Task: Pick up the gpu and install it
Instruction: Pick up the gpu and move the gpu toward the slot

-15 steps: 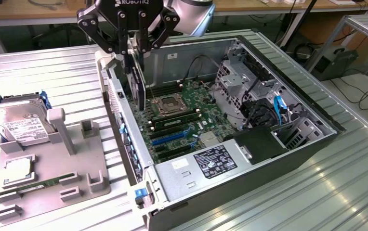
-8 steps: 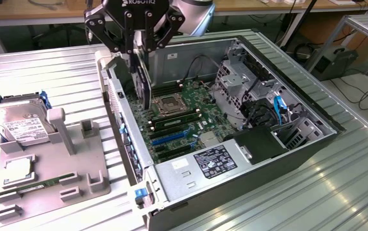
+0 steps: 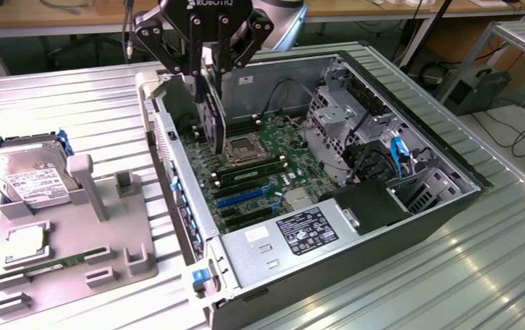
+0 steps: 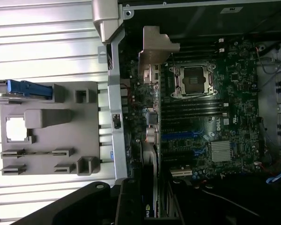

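Exterior view: we see the fingers (image 3: 185, 63) closed on the gpu (image 3: 209, 110), holding it upright and edge-on above the motherboard (image 3: 262, 175) inside the open computer case (image 3: 382, 247). Wrist view: we see the gpu (image 4: 151, 187) over the motherboard (image 4: 215, 108), close to the case's rear wall, not yet in a slot.
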Controlling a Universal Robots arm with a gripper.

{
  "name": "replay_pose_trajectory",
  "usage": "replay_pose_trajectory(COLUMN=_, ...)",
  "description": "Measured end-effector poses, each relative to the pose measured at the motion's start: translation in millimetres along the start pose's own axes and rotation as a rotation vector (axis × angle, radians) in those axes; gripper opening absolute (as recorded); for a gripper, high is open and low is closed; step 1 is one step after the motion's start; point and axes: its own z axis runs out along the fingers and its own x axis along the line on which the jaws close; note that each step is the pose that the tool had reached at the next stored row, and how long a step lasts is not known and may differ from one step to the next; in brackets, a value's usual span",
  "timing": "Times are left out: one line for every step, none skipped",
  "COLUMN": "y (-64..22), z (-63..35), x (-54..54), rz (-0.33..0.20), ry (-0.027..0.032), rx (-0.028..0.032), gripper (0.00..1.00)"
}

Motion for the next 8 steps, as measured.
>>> replay_pose_trajectory(y=0.1, z=0.1, x=-1.7, rz=0.000, ry=0.0000, rx=0.0001, gripper=0.26)
replay_pose_trajectory(y=0.2, z=0.3, x=-2.8, rz=0.000, ry=0.0000, rx=0.0000, gripper=0.26)
replay_pose_trajectory(y=0.3, z=0.4, x=-3.9, rz=0.000, ry=0.0000, rx=0.0000, gripper=0.26)
replay_pose_trajectory(y=0.3, z=0.6, x=-4.8, rz=0.000, ry=0.0000, rx=0.0000, gripper=0.26)
replay_pose_trajectory(y=0.4, z=0.8, x=-5.8, rz=0.000, ry=0.0000, rx=0.0001, gripper=0.26)
replay_pose_trajectory(y=0.5, z=1.0, x=-6.7, rz=0.000, ry=0.0000, rx=0.0001, gripper=0.26)
replay_pose_trajectory(y=0.5, z=1.2, x=-7.8, rz=0.000, ry=0.0000, rx=0.0002, gripper=0.26)
replay_pose_trajectory(y=0.6, z=1.5, x=-8.7, rz=0.000, ry=0.0000, rx=0.0002, gripper=0.26)
